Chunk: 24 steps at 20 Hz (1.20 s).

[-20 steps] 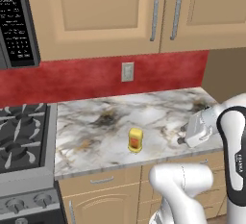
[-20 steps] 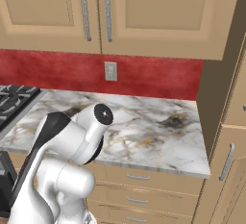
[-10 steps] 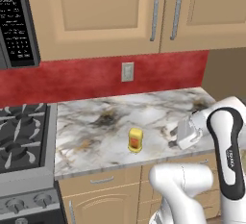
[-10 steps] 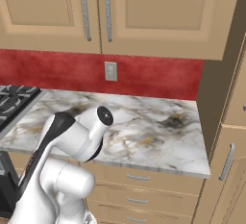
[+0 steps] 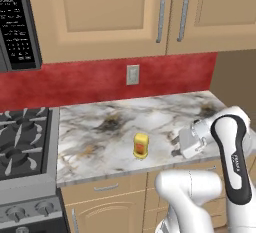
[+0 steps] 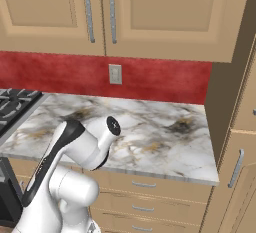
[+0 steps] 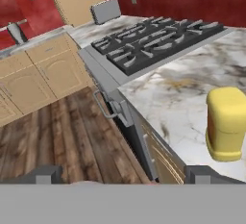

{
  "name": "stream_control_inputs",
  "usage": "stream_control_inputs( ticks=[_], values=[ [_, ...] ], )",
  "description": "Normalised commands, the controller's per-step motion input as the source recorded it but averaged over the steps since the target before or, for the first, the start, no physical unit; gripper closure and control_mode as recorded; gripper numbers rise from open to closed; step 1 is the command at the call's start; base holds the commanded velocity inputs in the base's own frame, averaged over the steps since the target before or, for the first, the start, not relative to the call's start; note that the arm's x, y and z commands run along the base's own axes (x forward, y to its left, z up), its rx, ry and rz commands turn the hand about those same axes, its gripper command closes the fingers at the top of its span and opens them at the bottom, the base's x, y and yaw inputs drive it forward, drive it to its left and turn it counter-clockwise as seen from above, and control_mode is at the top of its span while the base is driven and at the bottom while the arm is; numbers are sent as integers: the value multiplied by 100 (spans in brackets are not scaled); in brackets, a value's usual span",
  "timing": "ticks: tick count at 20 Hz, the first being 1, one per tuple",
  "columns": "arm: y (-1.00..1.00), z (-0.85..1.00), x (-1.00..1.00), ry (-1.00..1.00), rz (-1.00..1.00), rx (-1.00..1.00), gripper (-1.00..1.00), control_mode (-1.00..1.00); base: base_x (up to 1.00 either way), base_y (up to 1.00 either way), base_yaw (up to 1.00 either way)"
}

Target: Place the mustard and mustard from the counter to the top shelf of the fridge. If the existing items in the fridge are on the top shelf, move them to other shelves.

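A: Where is the mustard jar (image 5: 141,145) from the gripper (image 5: 186,145)?

B: Left of it in the left base view, upright on the marbled counter (image 5: 150,117) near the front edge; right of frame in the hand view.

A: Fingers?

B: Spread wide, holding nothing. Stove (image 5: 22,142) sits further left.

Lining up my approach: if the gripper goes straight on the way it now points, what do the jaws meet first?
Probably nothing on the counter: the hand view looks along its front edge toward the stove, with the mustard jar off to one side. Depth is unclear.
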Motion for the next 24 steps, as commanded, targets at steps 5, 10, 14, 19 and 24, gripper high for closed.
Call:
stream_control_inputs(
  ticks=[5, 10, 14, 19, 24],
  values=[
    [4, -14, 1, -5, 3, 1, -100, -100, 0, 0, 0],
    [0, -3, 1, -1, 1, 0, -100, -100, 0, 0, 0],
    [-16, 0, 0, 0, 0, 0, -100, -100, 0, 0, 0],
    [-18, 0, 0, 0, 0, 0, -100, -100, 0, 0, 0],
    [-19, 0, 0, 0, 0, 0, -100, -100, 0, 0, 0]
  ],
)
